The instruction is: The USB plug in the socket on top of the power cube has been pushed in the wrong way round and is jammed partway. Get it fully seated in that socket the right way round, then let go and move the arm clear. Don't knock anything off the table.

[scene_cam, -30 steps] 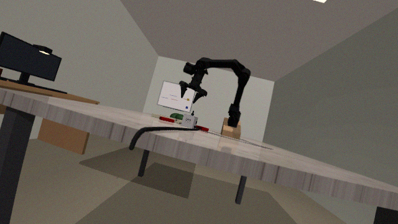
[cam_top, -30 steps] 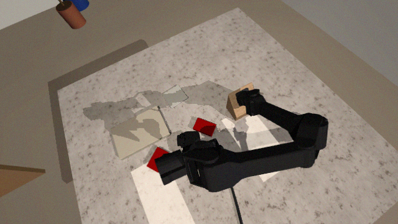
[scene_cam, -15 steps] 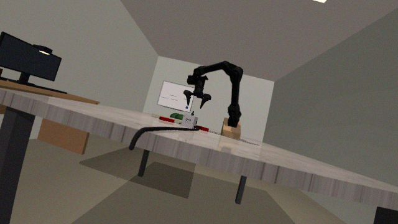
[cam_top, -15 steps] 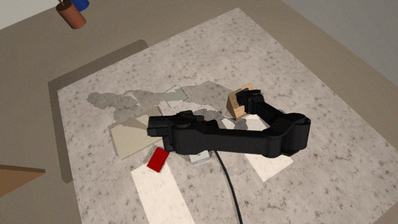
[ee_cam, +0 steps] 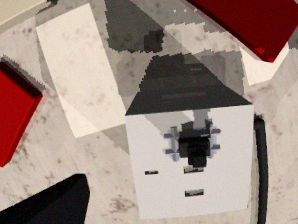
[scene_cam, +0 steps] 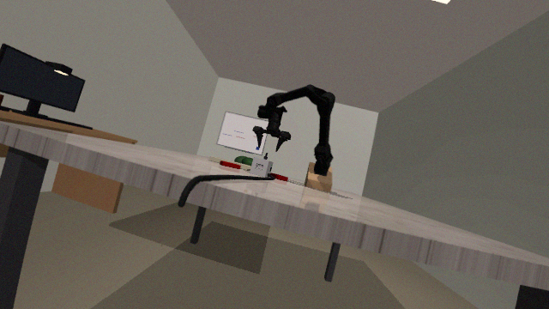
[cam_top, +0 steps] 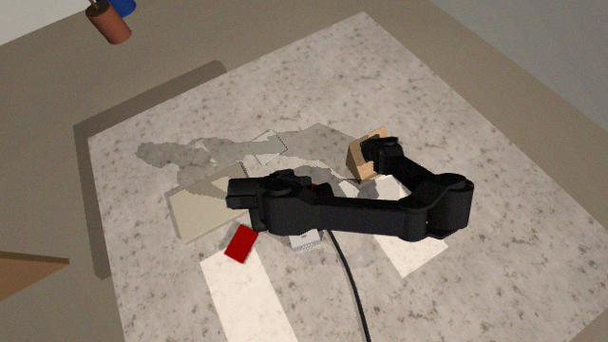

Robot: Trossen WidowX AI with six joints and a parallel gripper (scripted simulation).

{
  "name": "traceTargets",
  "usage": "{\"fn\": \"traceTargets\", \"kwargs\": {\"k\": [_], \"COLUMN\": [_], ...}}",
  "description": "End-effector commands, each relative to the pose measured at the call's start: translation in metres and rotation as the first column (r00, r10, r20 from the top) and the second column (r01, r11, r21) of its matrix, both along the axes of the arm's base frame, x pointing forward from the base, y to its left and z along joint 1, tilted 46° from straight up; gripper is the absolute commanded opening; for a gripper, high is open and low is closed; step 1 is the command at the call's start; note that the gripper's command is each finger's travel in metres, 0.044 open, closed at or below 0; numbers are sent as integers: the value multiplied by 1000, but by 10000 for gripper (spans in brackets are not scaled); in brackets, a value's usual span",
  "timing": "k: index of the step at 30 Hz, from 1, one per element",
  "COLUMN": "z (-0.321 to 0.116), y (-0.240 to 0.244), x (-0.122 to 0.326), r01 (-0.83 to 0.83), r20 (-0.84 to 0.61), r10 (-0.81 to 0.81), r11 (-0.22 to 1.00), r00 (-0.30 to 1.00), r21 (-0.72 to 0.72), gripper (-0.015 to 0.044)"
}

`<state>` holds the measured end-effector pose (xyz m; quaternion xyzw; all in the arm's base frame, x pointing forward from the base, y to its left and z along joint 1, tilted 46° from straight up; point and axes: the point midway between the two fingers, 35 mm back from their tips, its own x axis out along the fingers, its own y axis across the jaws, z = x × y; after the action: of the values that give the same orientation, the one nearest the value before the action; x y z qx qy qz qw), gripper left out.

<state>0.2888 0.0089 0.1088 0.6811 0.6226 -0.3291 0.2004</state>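
Note:
The white power cube (cam_top: 305, 240) (scene_cam: 261, 166) (ee_cam: 150, 200) stands on the table, partly under the arm in the top view. The black USB plug (scene_cam: 266, 155) (ee_cam: 195, 147) stands up from the cube's top, at the socket with metal tabs around it. How deep it sits and which way round it is cannot be told. My gripper (scene_cam: 268, 149) is open and empty, pointing down just above the plug, its fingertips spread to either side of it. The arm hides the fingers in the top view; one dark fingertip shows at lower left in the wrist view.
Red blocks lie on both sides of the cube, one (cam_top: 241, 243) (scene_cam: 230, 165) (ee_cam: 15, 107) and another (scene_cam: 280, 177) (ee_cam: 255, 25). A black cable (cam_top: 351, 280) (scene_cam: 232, 177) (ee_cam: 262, 170) runs beside the cube. A cream panel (cam_top: 204, 214) and a wooden block (cam_top: 363, 170) (scene_cam: 319, 182) are nearby.

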Motion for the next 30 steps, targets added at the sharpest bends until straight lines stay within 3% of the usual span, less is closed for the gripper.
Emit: {"fn": "traceTargets", "kwargs": {"k": [1, 25, 30], "z": [-4, -15, -15], "y": [5, 17, 16], "x": [-1, -1, -1], "r01": [-1, -1, -2], "r20": [-6, -6, -2], "r10": [1, 1, 2], "r11": [1000, 1000, 1000], "r00": [1000, 1000, 1000], "r21": [5, 6, 2], "gripper": [440, 440, 309]}}
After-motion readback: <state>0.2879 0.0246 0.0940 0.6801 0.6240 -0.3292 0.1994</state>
